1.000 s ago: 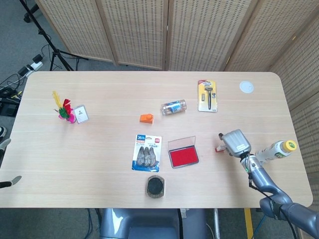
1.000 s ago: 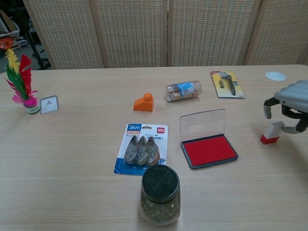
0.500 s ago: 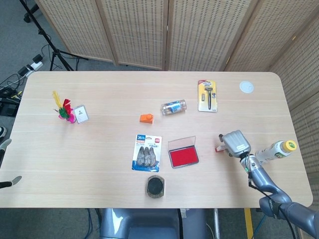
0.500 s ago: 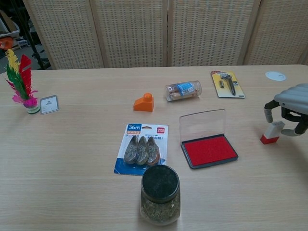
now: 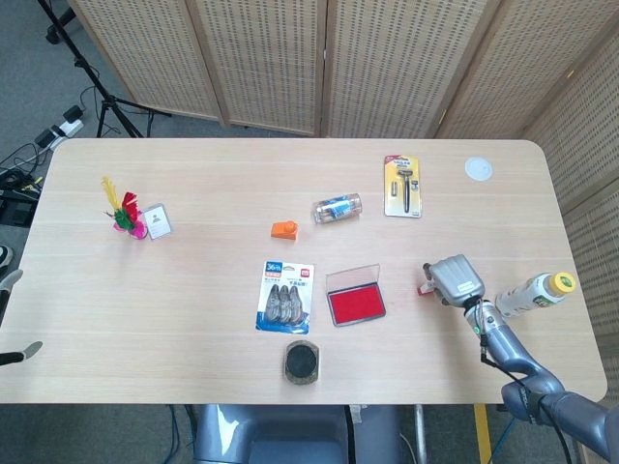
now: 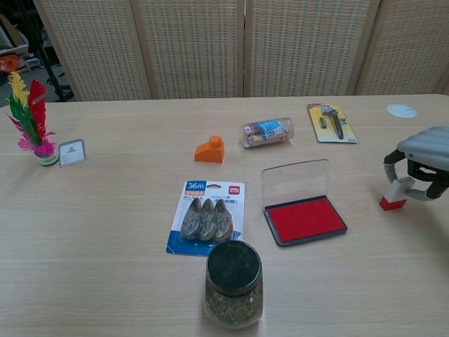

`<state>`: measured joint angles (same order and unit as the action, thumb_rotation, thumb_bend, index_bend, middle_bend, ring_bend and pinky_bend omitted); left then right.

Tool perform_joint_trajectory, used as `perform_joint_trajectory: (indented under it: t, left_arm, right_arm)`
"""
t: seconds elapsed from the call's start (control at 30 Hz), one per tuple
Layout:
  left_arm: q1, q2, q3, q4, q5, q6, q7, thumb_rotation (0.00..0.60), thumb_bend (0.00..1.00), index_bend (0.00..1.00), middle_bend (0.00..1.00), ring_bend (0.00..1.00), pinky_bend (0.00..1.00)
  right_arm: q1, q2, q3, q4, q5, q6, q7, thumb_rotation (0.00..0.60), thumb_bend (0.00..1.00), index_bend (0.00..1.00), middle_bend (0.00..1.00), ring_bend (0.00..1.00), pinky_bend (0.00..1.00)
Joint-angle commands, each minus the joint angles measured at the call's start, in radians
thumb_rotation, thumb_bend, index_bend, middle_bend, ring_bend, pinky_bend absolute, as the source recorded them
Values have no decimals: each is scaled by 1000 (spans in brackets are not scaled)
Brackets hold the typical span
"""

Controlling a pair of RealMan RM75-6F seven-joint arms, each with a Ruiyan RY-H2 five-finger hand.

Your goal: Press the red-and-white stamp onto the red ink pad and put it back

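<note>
Right hand (image 6: 419, 168) closing on the red-and-white stamp (image 6: 396, 194), right of the open red ink pad (image 6: 304, 218).
Fingers curl around the upright stamp, apparently touching it, for lifting; firm grip unconfirmed. Stamp base on table (image 6: 105, 232).

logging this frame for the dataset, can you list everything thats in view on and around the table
stamp: 1, red and white, right side of the table, between the right hand's fingers
ink pad: 1, red, lid open, centre right
correction tape pack: 1, blue card, left of the ink pad
jar: 1, dark lid, front centre
orange piece: 1, orange, centre
clear tube: 1, blue label, lying behind the ink pad
razor pack: 1, yellow card, far right
white disc: 1, far right corner
feather shuttlecock: 1, red and yellow, far left
small card: 1, white, beside the shuttlecock
bottle: 1, yellow cap, right edge
table: 1, light wood
right hand: 1, grey, closing around the stamp
</note>
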<state>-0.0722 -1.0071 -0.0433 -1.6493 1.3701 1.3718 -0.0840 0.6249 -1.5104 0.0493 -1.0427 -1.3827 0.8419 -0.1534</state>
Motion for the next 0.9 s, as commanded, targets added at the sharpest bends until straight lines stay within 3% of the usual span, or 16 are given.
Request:
perform_joint_trajectory:
  t: [0.03, 0.57, 0.9]
  left_arm:
    - [0, 0, 0, 0, 0, 1, 0, 600, 51, 0, 0, 0, 0]
    - [0, 0, 1, 0, 2, 1, 0, 600, 51, 0, 0, 0, 0]
    - [6, 9, 6, 0, 20, 13, -26, 600, 51, 0, 0, 0, 0]
  right_arm:
    - [0, 1, -1, -1, 0, 0, 2, 600, 432, 466, 899, 975, 1000]
    - [-6, 35, -3, -57, -11, 22, 8, 600, 450, 506, 900, 974, 1000]
    - [-18, 191, 5, -341, -26, 89, -96, 600, 459, 506, 900, 974, 1000]
